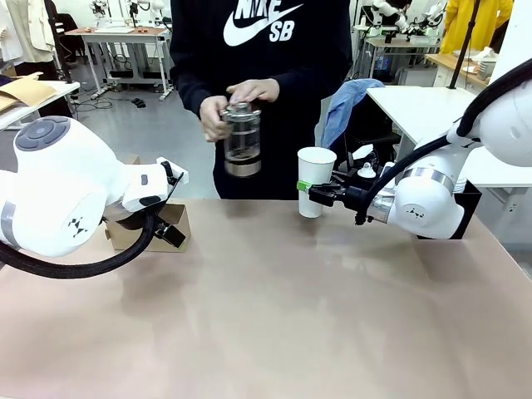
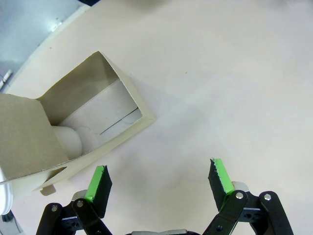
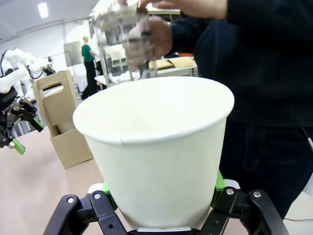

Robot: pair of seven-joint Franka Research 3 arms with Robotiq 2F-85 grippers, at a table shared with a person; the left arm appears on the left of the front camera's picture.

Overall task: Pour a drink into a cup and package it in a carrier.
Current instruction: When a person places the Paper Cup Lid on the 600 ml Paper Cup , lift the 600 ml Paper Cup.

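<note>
At the table's (image 1: 291,324) far left corner, the left gripper (image 2: 159,176) hangs with jaws wide apart and nothing between them, just beside the brown cardboard carrier (image 2: 98,98). Past the far edge, near the middle, a person's hands (image 1: 253,90) hold a clear bottle (image 1: 242,137) upright, one hand on its cap. A little dark drink (image 1: 243,168) lies at the bottom. Right of it, by the far edge, the right gripper (image 1: 320,193) is clamped on the upright white cup (image 1: 316,170), which has no lid.
</note>
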